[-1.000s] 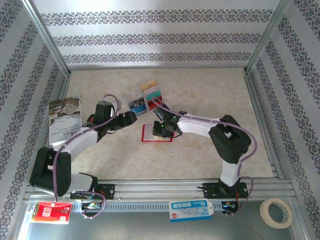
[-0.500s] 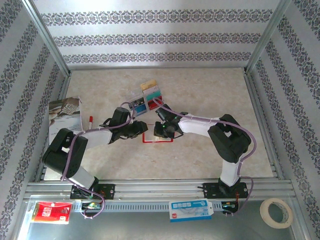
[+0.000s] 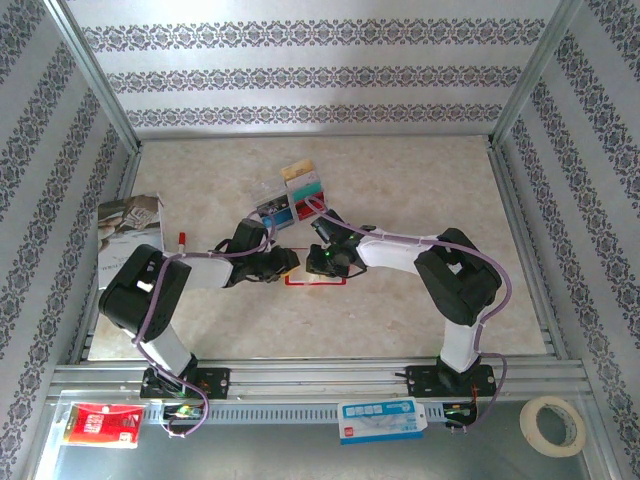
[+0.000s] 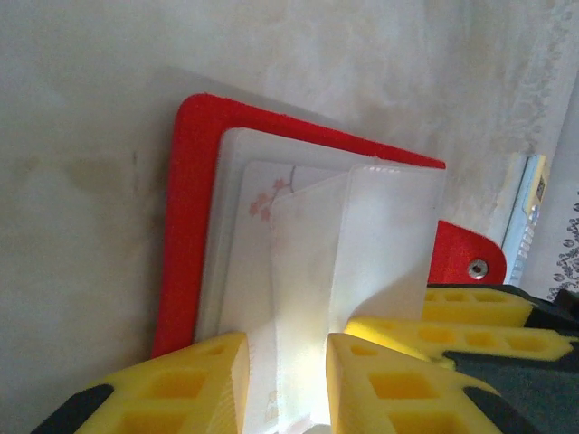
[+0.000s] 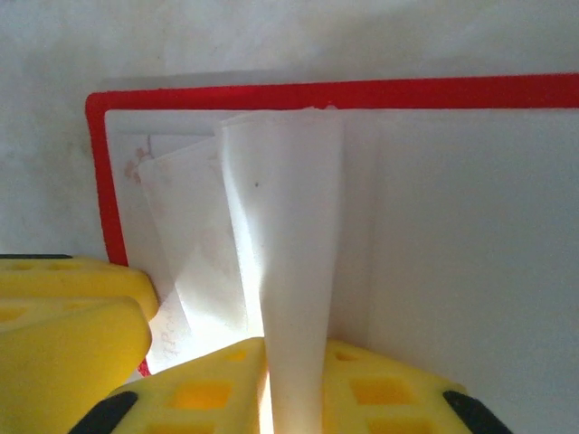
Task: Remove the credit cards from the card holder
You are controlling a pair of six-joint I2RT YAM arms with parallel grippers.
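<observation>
Left gripper (image 4: 288,362) part open over the holder, right gripper's fingers around a floppy clear pocket of the red card holder (image 4: 185,181) mid-frame, open tabletop (image 3: 400,190) around.

The holder (image 3: 312,277) lies open and flat near the table's middle, red cover down, with a snap tab at one side and pale clear pockets lifted from its inside. The cards (image 3: 292,195) lie just beyond it toward the far edge, a loose overlapping cluster of tan, teal, red and blue.
</observation>
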